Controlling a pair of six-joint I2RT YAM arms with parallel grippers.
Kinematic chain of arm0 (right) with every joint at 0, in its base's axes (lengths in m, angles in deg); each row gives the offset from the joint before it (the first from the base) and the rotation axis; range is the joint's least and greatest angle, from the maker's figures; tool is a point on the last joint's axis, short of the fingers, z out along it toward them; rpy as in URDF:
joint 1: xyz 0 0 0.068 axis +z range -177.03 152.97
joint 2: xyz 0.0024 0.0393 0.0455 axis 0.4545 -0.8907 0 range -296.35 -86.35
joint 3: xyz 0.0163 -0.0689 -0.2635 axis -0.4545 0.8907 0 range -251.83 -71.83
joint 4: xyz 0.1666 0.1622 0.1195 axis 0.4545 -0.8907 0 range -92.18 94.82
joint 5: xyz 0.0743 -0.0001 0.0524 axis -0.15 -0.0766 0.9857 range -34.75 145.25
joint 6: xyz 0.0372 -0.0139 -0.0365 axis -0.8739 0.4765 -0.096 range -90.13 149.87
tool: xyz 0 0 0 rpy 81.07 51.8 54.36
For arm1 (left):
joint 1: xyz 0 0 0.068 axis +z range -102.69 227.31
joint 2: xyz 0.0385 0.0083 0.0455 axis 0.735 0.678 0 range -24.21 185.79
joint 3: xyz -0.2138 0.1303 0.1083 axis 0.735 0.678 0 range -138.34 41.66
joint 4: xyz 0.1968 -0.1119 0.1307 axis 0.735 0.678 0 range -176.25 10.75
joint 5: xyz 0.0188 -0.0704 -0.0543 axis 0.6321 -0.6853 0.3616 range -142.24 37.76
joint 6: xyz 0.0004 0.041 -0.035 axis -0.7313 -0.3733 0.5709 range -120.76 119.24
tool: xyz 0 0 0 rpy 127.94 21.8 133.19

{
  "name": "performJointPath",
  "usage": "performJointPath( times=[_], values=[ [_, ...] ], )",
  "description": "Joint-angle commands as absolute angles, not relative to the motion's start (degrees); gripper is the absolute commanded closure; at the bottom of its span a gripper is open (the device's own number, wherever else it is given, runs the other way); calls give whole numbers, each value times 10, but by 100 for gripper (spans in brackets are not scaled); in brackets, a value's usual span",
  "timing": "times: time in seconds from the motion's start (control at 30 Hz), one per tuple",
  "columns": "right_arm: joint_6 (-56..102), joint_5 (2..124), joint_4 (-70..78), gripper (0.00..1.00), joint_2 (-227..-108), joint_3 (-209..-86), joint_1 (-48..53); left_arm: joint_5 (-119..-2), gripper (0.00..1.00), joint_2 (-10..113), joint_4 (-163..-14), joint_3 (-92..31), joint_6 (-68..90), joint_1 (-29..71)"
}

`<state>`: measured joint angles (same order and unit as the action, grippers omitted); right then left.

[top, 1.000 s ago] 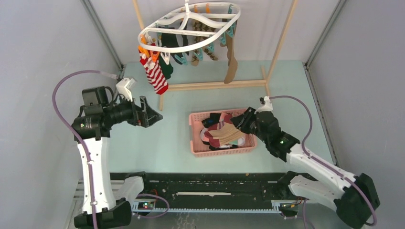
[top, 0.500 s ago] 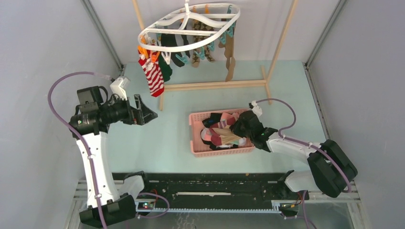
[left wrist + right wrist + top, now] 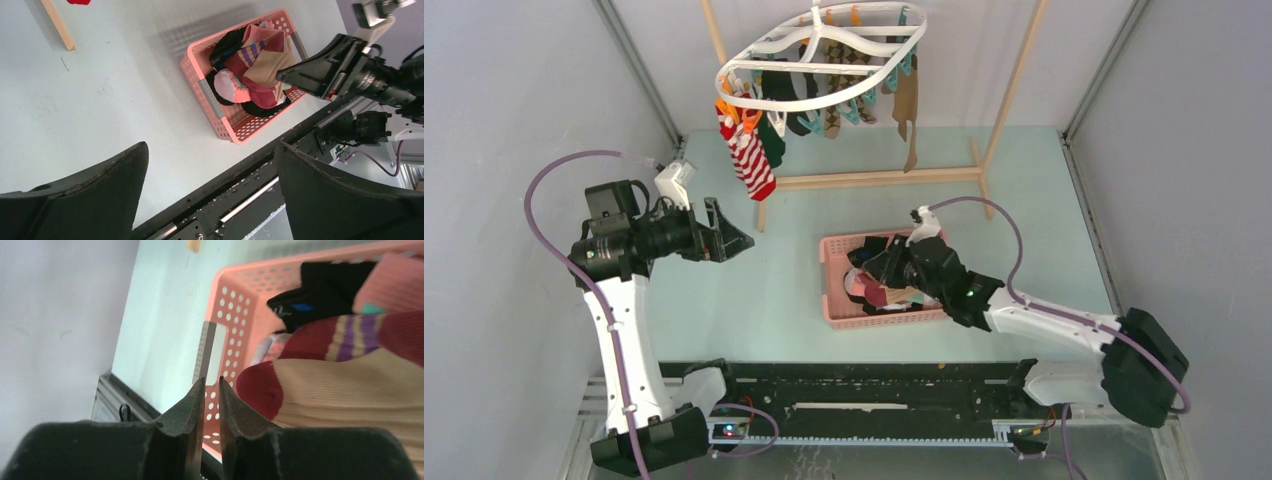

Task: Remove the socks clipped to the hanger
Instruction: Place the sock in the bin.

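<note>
Overhead, right gripper (image 3: pixel 886 262) noted above basket (image 3: pixel 832 300) of piled socks (image 3: pixel 874 293). Hanger (image 3: pixel 824 45) and clipped socks (image 3: pixel 749 165) well beyond left gripper (image 3: pixel 729 235).
Left wrist: jaws spread wide, nothing held.
Right wrist: fingers nearly closed, slim gap, nothing pinched; tan sock (image 3: pixel 340 385) just beside.

The hanger (image 3: pixel 824 66) with clipped socks (image 3: pixel 749 160) hangs behind the basket (image 3: pixel 832 290), which holds loose socks (image 3: pixel 252 82).
</note>
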<state>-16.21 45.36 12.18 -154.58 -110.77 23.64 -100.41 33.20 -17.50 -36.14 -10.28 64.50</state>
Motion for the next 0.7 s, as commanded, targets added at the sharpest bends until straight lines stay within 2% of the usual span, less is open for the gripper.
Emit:
performJointPath(
  times=[0.0, 0.2, 0.33, 0.43, 0.6, 0.67],
  values=[
    [-173, 590, 187, 77, -1622, -1106, 231, -1015, 0, 332, -174, -388, -109, 651],
    [-211, 639, 270, 81, -1743, -1084, 205, -1008, 0, 329, -162, -395, -120, 653],
    [-216, 641, 294, 81, -1776, -1082, 194, -1006, 0, 330, -155, -401, -127, 656],
    [-214, 657, 305, 74, -1757, -1082, 190, -1008, 0, 333, -152, -405, -129, 658],
    [-211, 676, 294, 56, -1657, -1082, 161, -1016, 0, 340, -159, -406, -124, 660],
    [-206, 678, 279, 53, -1621, -1082, 142, -1019, 0, 341, -161, -406, -123, 661]
  ],
)
